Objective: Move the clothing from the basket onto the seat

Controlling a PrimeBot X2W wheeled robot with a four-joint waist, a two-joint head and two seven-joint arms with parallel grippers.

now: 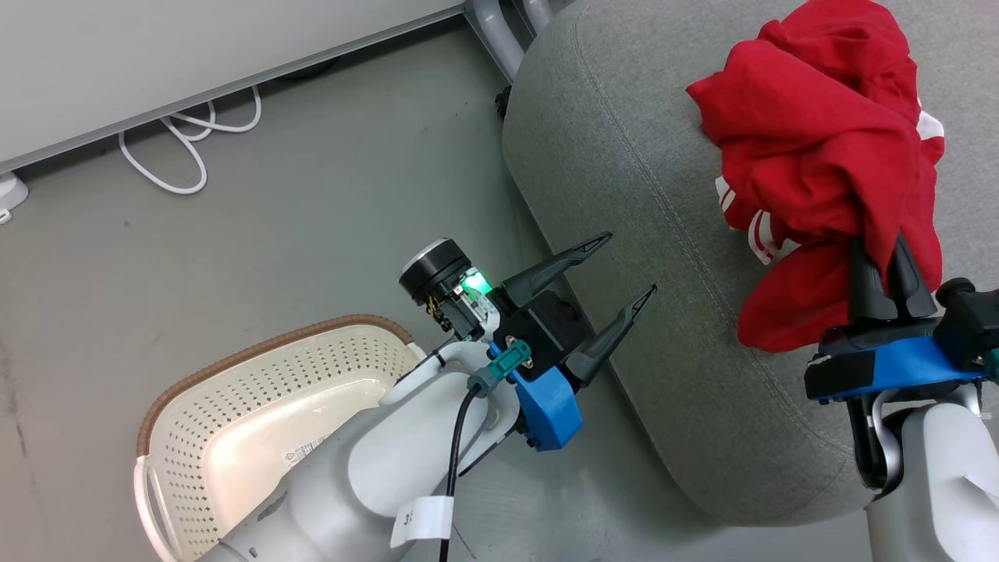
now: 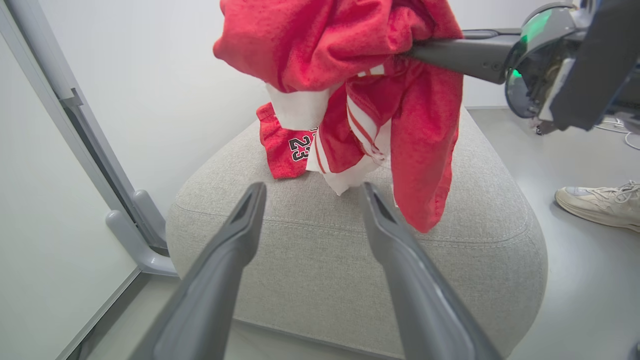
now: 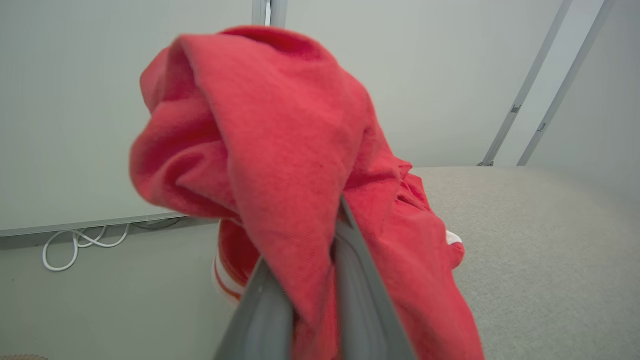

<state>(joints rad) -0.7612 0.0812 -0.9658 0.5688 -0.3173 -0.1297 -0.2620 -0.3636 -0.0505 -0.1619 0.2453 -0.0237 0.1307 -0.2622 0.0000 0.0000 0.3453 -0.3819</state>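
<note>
The right hand (image 1: 880,254) is pinching a bunch of bright red soft fabric clothing (image 1: 819,140) between its two long dark fingers, which are drawn close together with the cloth caught between them. In the right wrist view the red fabric (image 3: 260,125) is draping over both fingers of that hand (image 3: 310,240) and hiding their tips. The bundle is hanging over the large light grey fabric-upholstered seat (image 1: 624,156), with white-striped trim showing among the folds. In the left wrist view the clothing (image 2: 340,45) is dangling from the right hand (image 2: 415,50) above the seat (image 2: 325,250), and a red piece bearing the number 23 (image 2: 287,147) is lying on the cushion top behind it; whether the hanging folds are touching the cushion cannot be told.

The left hand (image 1: 631,263) is holding nothing, its fingers spread wide apart and pointing toward the near edge of the seat. In its own wrist view the left hand (image 2: 312,187) is framing the seat's stitched seam.

The cream-white perforated plastic basket (image 1: 257,343) with its brown woven-look rim is standing on the grey floor (image 1: 312,195) beside the left forearm, its label sticker (image 1: 304,450) showing on the base. A white cable (image 1: 187,148) is lying looped by the wall, and a person's pale sneaker (image 2: 600,202) is resting on the floor beyond the seat.
</note>
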